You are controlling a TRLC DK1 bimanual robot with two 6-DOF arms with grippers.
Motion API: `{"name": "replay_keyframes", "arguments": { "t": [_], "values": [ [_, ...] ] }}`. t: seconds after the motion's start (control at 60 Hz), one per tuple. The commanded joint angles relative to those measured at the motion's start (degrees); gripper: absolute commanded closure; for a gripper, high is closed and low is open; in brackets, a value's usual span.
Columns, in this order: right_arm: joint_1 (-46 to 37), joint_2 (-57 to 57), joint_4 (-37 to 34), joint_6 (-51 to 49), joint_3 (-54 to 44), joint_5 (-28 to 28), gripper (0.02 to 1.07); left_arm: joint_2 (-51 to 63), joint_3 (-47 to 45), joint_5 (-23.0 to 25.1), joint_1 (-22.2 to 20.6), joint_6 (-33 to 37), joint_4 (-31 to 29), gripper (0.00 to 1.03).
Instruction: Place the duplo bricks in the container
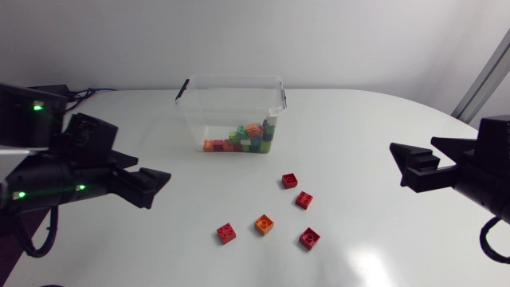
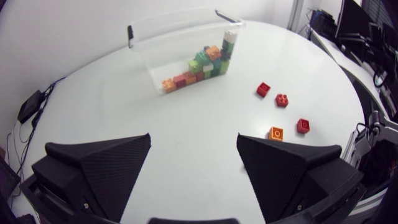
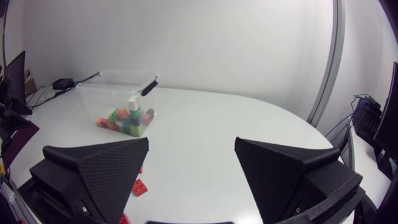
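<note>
Right now both arms sit at opposite sides of the table (image 1: pixel 382 135), well apart from the bricks. The left gripper (image 2: pixel 194 142) has its fingers spread wide with nothing between them, and the right gripper (image 3: pixel 192 143) is likewise open and empty. A clear container (image 1: pixel 194 119) stands toward the far middle, with a pile of coloured bricks (image 1: pixel 243 140) in its bottom. Five bricks lie loose on the table in front of it: an orange brick (image 1: pixel 264 225) sits between a left-side red brick (image 1: pixel 226 233) and a right-side red brick (image 1: pixel 309 238). A nearest red brick (image 1: pixel 290 181) and a second red brick (image 1: pixel 304 199) lie closer to the container.
</note>
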Motion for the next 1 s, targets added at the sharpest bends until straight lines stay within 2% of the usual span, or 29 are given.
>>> {"name": "replay_keyframes", "arguments": {
  "t": [0.0, 0.1, 0.317, 0.533, 0.65, 0.817, 0.983],
  "values": [
    [1.21, 3.30, -3.41, 1.37, 3.16, 0.36, 0.07, 5.96, 3.80, -0.73, -2.11, 5.20, -2.42, 0.07],
    [2.80, 6.38, -7.37, 0.84, 5.79, 0.44, 0.07, 11.93, 5.65, -0.56, -4.65, 13.82, -3.82, 0.07],
    [6.58, 12.27, -15.45, -3.47, 10.36, 0.36, 0.07, 23.36, 9.08, -0.12, -8.70, 17.16, -6.55, 0.07],
    [10.35, 20.09, -24.42, -12.35, 15.81, 0.44, 0.07, 31.18, 11.80, -0.12, -12.39, 18.91, -6.72, 0.08],
    [10.97, 21.93, -24.59, -13.14, 15.81, 0.27, 0.10, 34.34, 13.03, -0.12, -14.15, 18.65, -7.25, 0.08],
    [15.80, 22.55, -20.37, -14.45, 12.12, 0.00, 0.11, 39.88, 15.14, -0.03, -16.70, 17.24, -7.96, 0.10],
    [17.03, 25.71, -19.93, -13.22, 12.38, -0.44, 0.10, 44.54, 17.69, -0.03, -17.40, 15.49, -8.48, 0.12]
  ]
}}
